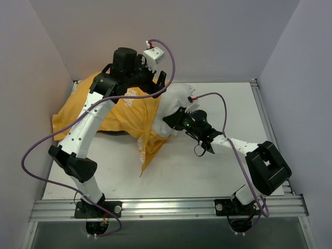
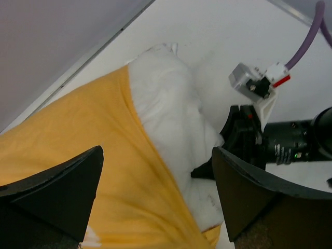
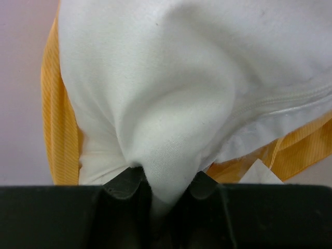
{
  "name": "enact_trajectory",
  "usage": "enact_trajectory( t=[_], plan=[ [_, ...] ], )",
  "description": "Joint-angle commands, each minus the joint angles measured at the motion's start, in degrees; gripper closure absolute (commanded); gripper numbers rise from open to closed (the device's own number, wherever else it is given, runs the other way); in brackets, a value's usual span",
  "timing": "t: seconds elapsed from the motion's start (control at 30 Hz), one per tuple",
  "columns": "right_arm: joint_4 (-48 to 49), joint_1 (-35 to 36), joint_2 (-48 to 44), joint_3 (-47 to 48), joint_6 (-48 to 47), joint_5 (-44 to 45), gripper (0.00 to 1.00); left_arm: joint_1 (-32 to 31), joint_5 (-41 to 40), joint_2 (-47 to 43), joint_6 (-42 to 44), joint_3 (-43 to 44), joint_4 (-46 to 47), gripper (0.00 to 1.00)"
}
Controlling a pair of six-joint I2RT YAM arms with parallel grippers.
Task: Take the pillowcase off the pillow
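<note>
We see right fingers (image 3: 127, 184) clamped on the pillow's (image 3: 181, 93) bare end; left fingers (image 2: 67, 187) wide apart, empty, above the pillowcase (image 2: 78, 135).

L tool (image 2: 156, 174) wide open; R tool (image 3: 164, 188) pinching pillow (image 3: 181, 88).
</note>
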Motion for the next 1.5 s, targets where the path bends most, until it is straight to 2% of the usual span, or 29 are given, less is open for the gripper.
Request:
enact_trajectory(
  t=[0.0, 0.07, 0.1, 0.13, 0.23, 0.37, 0.47, 0.57, 0.6, 0.67, 0.7, 0.73, 0.87, 1.0, 1.13, 1.27, 1.37, 1.47],
  plan=[
    [6.04, 0.02, -2.31, 1.73, 1.56, 0.48, 1.00, 1.63, -1.36, -7.32, 7.32, -5.88, -5.50, 0.06],
    [5.77, -0.07, -2.49, 1.65, 1.57, 0.84, 1.00, 1.54, -4.81, -11.08, 11.54, -12.74, -4.82, 0.02],
    [6.12, 0.10, -2.40, 1.48, 1.83, 0.92, 1.00, 1.45, -7.61, -12.59, 12.51, -21.04, -3.41, 0.03],
    [6.73, 0.11, -2.40, 1.13, 2.09, 0.92, 1.00, 1.27, -9.03, -14.17, 14.35, -24.95, -1.66, 0.15],
    [6.65, 0.28, -2.23, 1.21, 2.80, 1.19, 1.00, -1.09, -13.77, -18.83, 17.52, -35.67, 4.06, 0.16],
    [4.89, 0.63, -2.49, 2.17, 2.45, 1.45, 1.00, -2.42, -12.74, -19.02, 16.22, -38.96, 5.64, 0.10],
    [3.92, 0.81, -2.84, 2.70, 2.36, 1.45, 1.00, -2.24, -13.17, -18.40, 14.81, -40.46, 7.14, 0.23],
    [3.13, 0.81, -3.28, 3.14, 2.53, 1.01, 1.00, -2.15, -12.74, -17.61, 13.84, -41.86, 8.02, 0.28],
    [2.96, 0.81, -3.37, 3.23, 2.45, 0.93, 1.00, -1.98, -12.91, -17.53, 13.32, -41.96, 8.20, 0.43],
    [2.60, 0.55, -4.07, 3.23, 2.62, 0.40, 1.00, -1.54, -12.91, -17.35, 12.96, -42.04, 8.20, 0.65],
    [2.34, 0.46, -4.51, 2.97, 2.62, 0.40, 1.00, -1.19, -12.56, -17.35, 12.79, -42.13, 8.11, 0.90],
    [1.56, 0.20, -5.56, 2.88, 2.62, 0.31, 1.00, -0.67, -12.38, -17.70, 12.79, -42.31, 7.94, 0.98],
    [-1.17, -2.00, -9.78, 2.79, 2.88, -2.05, 1.00, 1.79, -14.40, -19.10, 13.84, -45.29, 8.72, 0.98],
    [-3.02, -6.91, -15.13, 1.04, 6.21, -7.49, 1.00, 6.10, -18.79, -21.04, 18.92, -51.79, 12.24, 0.98],
    [-6.61, -14.99, -22.87, -2.39, 6.23, -12.34, 1.00, 10.49, -20.56, -23.93, 21.48, -58.29, 14.26, 0.98],
    [-10.93, -20.36, -28.32, -3.88, 6.57, -17.43, 1.00, 14.19, -21.17, -25.52, 23.85, -60.14, 15.49, 0.98],
    [-12.42, -21.86, -31.58, -3.37, 7.89, -19.90, 1.00, 16.99, -23.53, -24.21, 28.33, -63.91, 20.83, 0.98],
    [-14.27, -22.56, -33.95, -2.48, 7.72, -20.87, 1.00, 23.58, -22.85, -19.03, 30.89, -63.15, 24.28, 0.98]
  ],
)
